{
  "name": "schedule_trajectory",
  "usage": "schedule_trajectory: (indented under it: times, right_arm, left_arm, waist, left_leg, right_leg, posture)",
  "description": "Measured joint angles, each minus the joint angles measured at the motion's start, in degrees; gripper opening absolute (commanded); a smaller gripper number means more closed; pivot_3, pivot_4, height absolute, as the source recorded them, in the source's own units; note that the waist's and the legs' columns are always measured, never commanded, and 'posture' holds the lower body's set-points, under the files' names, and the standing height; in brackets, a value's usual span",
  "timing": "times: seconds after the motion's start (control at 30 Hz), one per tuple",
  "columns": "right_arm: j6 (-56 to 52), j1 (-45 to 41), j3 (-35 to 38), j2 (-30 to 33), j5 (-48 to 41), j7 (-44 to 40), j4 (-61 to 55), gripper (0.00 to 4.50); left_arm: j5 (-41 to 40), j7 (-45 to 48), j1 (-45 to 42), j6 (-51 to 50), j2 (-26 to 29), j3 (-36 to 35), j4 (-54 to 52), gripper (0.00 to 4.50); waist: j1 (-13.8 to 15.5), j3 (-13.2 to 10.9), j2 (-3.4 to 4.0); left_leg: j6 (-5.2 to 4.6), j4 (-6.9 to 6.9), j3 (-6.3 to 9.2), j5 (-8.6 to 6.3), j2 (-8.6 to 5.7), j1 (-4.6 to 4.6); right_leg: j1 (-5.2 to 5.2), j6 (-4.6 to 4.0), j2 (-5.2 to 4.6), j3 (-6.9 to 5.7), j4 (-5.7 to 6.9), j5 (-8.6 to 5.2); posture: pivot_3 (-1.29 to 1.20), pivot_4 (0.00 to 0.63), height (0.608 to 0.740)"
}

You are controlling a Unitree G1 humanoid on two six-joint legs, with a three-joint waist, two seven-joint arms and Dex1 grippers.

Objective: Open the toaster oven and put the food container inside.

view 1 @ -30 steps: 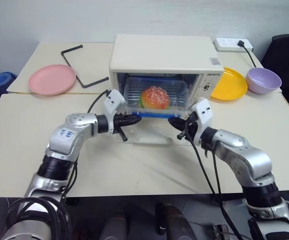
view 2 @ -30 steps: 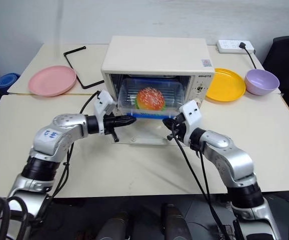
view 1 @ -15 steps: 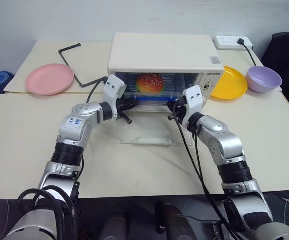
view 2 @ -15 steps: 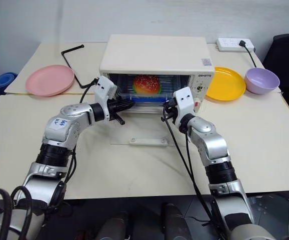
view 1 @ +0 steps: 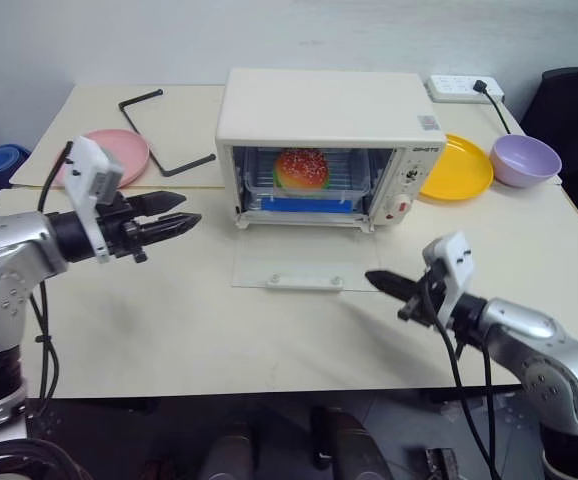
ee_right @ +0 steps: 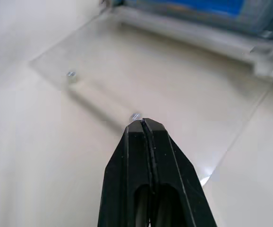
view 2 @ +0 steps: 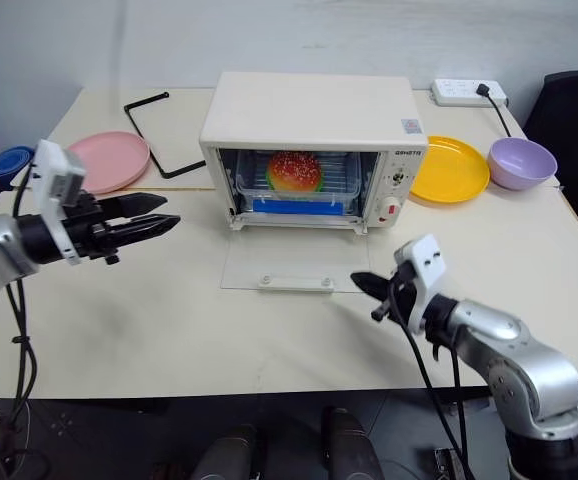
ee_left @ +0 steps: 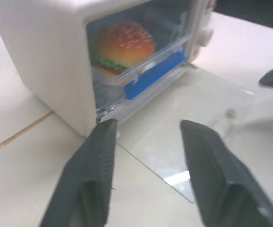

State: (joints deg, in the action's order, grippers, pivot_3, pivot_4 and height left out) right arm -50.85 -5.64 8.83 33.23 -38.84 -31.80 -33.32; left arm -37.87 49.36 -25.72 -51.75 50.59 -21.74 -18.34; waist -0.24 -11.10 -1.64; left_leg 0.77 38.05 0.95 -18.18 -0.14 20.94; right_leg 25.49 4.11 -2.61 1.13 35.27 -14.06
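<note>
The cream-white toaster oven [view 1: 319,105] stands at the back middle of the table, its glass door [view 1: 304,262] folded down flat on the tabletop. Inside on the rack sits the clear food container [view 1: 304,188] with its blue clip and a sesame-bun burger [ee_left: 124,45]. My left gripper [view 1: 191,209] hovers open and empty, well left of the oven, pointing toward it. My right gripper [view 1: 371,277] is shut on nothing, low over the table just right of the door's front edge; its tip [ee_right: 142,122] points over the door's handle [ee_right: 98,101].
A pink plate [view 1: 109,155] and a black bent rod [view 1: 154,130] lie at the back left. A yellow plate [view 1: 459,168], a purple bowl [view 1: 526,158] and a power strip [view 1: 464,87] are at the back right. Bare table lies in front of the door.
Both grippers have drawn back from the oven mouth. The left swung out to the left and opened; the right retreated toward the front right, still shut. The container stays inside.
</note>
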Motion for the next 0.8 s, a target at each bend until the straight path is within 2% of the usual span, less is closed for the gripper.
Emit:
schedule_trajectory:
  times: [0.13, 0.3, 0.47, 0.53, 0.63, 0.73, 0.8]
  right_arm:
    - [3.43, 1.80, -4.85, -3.02, 4.67, 1.87, 3.56, 0.00]
    - [8.92, -0.14, -8.49, -6.34, 9.89, 3.29, 10.85, 0.00]
    - [12.76, -5.15, -8.12, -10.14, 12.58, 4.77, 18.27, 0.00]
    - [11.81, -6.83, -5.65, -11.32, 9.18, 4.48, 17.79, 0.00]
    - [8.97, -9.69, 1.17, -11.07, -0.49, 3.14, 14.21, 0.00]
    - [6.21, -14.55, 6.81, -7.12, -6.92, 3.04, 11.39, 0.00]
    - [4.46, -14.92, 7.53, -2.29, -7.98, 1.68, 10.38, 0.37]
  left_arm:
    - [-2.27, -0.09, 0.86, -0.78, 1.29, -2.01, -1.66, 4.45]
    - [-2.11, -2.40, 0.18, -0.14, 1.52, -1.81, -1.61, 4.45]
    - [-1.65, -4.02, -1.16, 1.27, 1.65, -0.98, -1.45, 4.45]
    - [-1.34, -4.23, -1.16, 1.68, 1.66, -0.27, -1.43, 4.45]
    - [-1.11, -4.86, -1.15, 2.28, 1.79, -0.24, -1.32, 4.45]
    - [-0.98, -5.61, -1.15, 2.70, 1.83, -0.25, -1.09, 4.45]
    - [-0.98, -5.75, -1.08, 3.01, 1.85, -0.28, -1.06, 4.50]
  waist:
    - [-0.07, 0.02, -0.03]
    - [-0.05, 0.02, -0.05]
    - [-0.12, 0.01, -0.02]
    - [-0.11, 0.01, -0.02]
    - [-0.04, -0.01, 0.00]
    - [-0.01, -0.01, 0.00]
    - [0.03, -0.01, 0.00]
  left_leg:
    - [0.01, 0.03, -0.05, 0.01, -0.03, -0.03]
    - [0.01, 0.03, -0.04, 0.01, -0.05, -0.01]
    - [0.01, 0.01, -0.06, 0.01, -0.04, -0.01]
    - [0.02, 0.01, -0.03, 0.01, -0.01, 0.04]
    - [0.01, 0.00, 0.00, 0.00, 0.00, 0.09]
    - [0.01, 0.00, 0.02, 0.00, -0.01, 0.08]
    - [0.00, -0.02, 0.03, -0.01, 0.01, 0.09]
  right_leg:
    - [0.01, 0.00, 0.12, 0.04, 0.07, 0.00]
    - [0.04, -0.01, 0.15, 0.03, 0.10, -0.01]
    - [0.07, -0.01, 0.13, 0.05, 0.13, -0.01]
    - [0.11, -0.01, 0.09, 0.04, 0.17, -0.01]
    - [0.12, 0.00, 0.02, 0.02, 0.26, 0.00]
    - [0.10, 0.00, 0.00, -0.01, 0.23, 0.00]
    - [0.10, -0.01, 0.01, -0.03, 0.22, -0.01]
  posture:
    - [0.00, 0.150, 0.740]
    - [0.00, 0.150, 0.740]
    - [0.00, 0.150, 0.740]
    - [0.00, 0.150, 0.740]
    - [0.00, 0.150, 0.740]
    - [0.00, 0.150, 0.740]
    - [0.00, 0.150, 0.740]
